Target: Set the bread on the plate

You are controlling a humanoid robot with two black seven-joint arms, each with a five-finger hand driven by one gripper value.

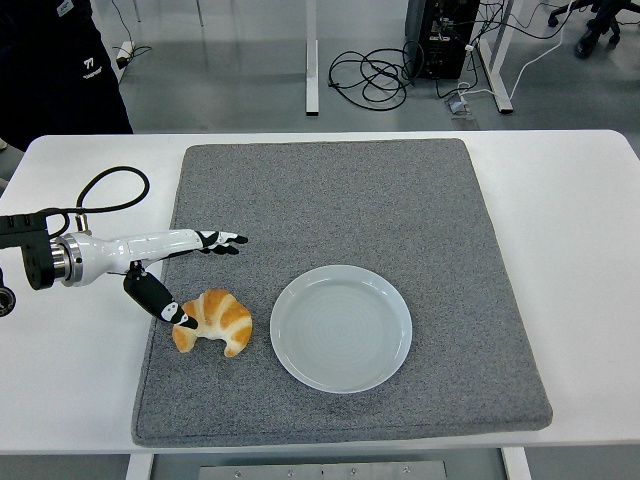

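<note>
A golden croissant (215, 320) lies on the grey mat (400, 200), left of the empty pale plate (341, 327). My left hand (198, 275) comes in from the left edge, low over the mat. Its fingers (222, 241) are stretched out flat above the croissant's far side, and the thumb (168, 310) points down and touches the croissant's left end. The hand is open and holds nothing. The right arm is out of view.
The mat covers most of the white table (570, 220). A person in dark clothes (55, 65) stands at the top left behind the table. A black cable loop (110, 190) rises from my left forearm.
</note>
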